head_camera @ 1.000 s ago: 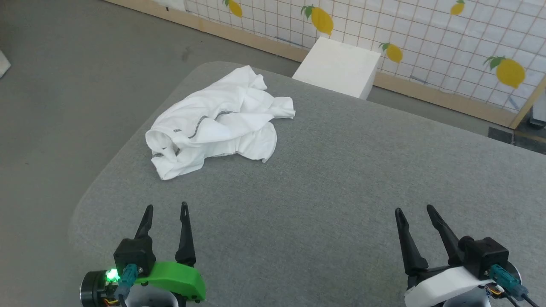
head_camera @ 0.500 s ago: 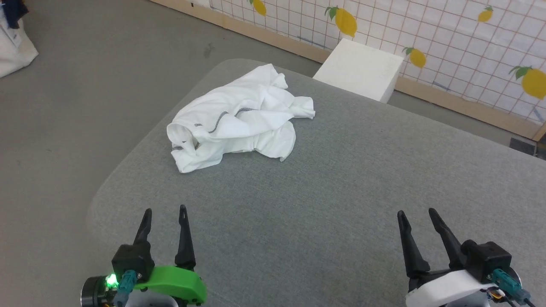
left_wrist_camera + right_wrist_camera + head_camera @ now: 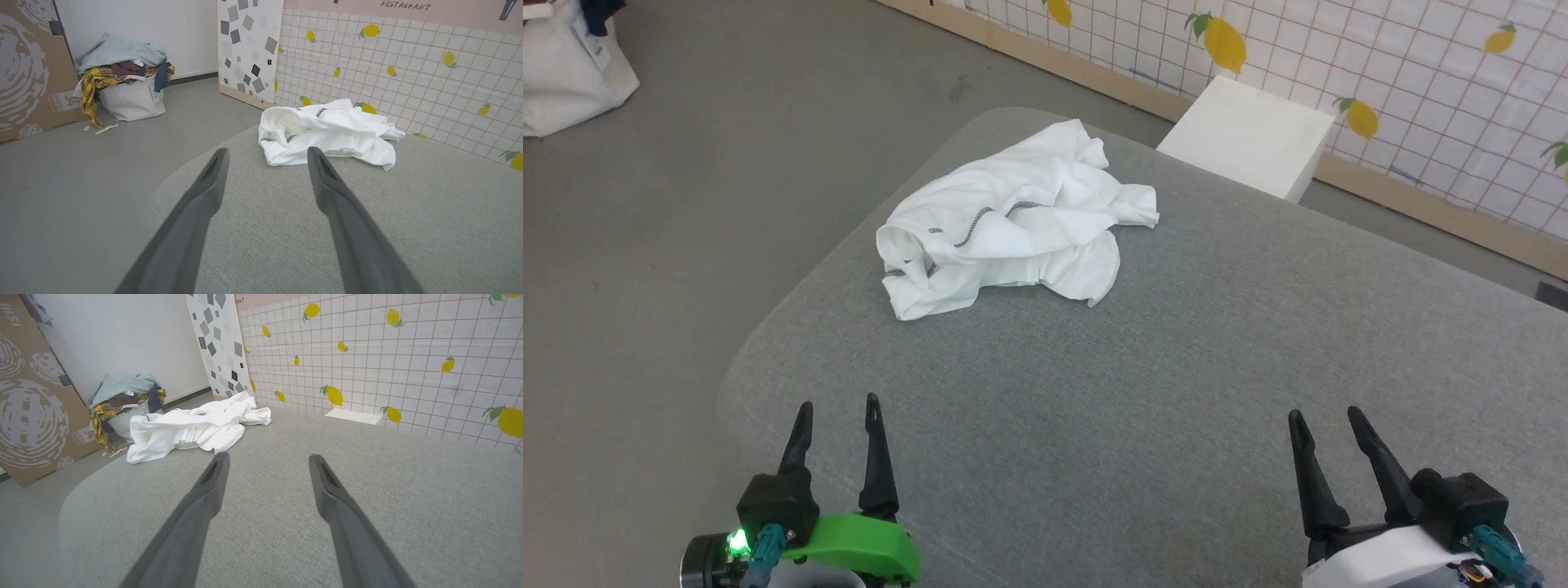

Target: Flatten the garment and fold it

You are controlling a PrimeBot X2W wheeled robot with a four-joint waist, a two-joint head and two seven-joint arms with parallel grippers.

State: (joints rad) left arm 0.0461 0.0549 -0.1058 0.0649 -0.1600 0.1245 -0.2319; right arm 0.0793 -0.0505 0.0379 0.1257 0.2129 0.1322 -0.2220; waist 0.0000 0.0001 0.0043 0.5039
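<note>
Near the grey table's (image 3: 1094,392) far-left corner the crumpled white shirt (image 3: 1013,216) lies unmoved; only the robot as a whole moved. The left gripper (image 3: 840,402) and right gripper (image 3: 1324,412) wait spread and empty, so flattening is not yet begun.

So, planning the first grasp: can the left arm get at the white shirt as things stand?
Probably yes: the left gripper is open, and only bare grey surface lies between it and the garment ahead. Whether the arm stretches that far is unclear.

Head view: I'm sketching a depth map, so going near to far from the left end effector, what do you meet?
Nearest, the left end effector, open → crumpled white garment → white box past the table's far edge → lemon-print wall.
</note>
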